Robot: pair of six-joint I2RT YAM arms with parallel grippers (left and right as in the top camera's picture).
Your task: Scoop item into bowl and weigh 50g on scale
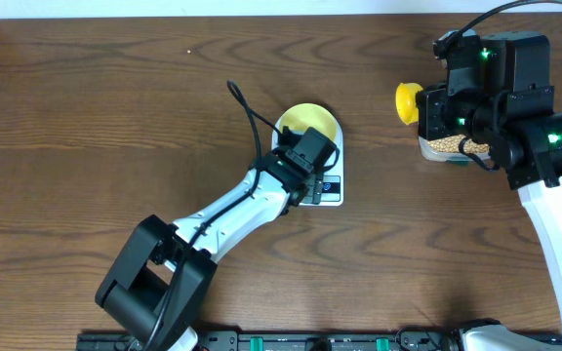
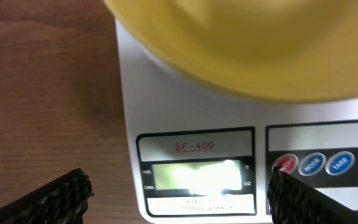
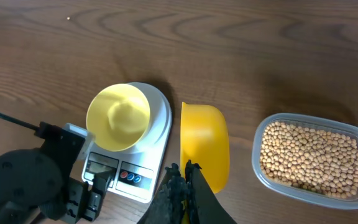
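Beans (image 3: 309,155): all in the clear tub (image 3: 257,163) on the right of the surface (image 1: 115,117); none seen anywhere else.
Bowl (image 3: 118,117): sits on the scale (image 1: 332,190), toward the end away from the display; no beans show inside it.
Why there: with the bowl already on the scale, each scoopful can be read as it lands.
Scoop (image 3: 207,143): bright yellow, held in the air between scale and tub, well above the tub's height and not yet placed to dip in.
Right pincer (image 3: 181,169): fingers together, clamped on the scoop's handle; the grip sits at the far end, which leaves the cup free.
Left pincer (image 2: 179,183): fingers wide apart, holding nothing, one either side of the scale's display (image 2: 194,174).
Likely purpose: to steady the scale or reach its buttons (image 2: 312,163); I cannot tell which.
Stage: a judgement only, but scooping looks not yet begun.
Overhead view: shows both arms and the layout, but the right arm covers most of the tub and the left arm hides part of the scale.
Right wrist view: alone shows the full tub and the bowl's bare inside.
Left wrist view: alone shows the display and buttons close up; the reading is too washed out to make out.
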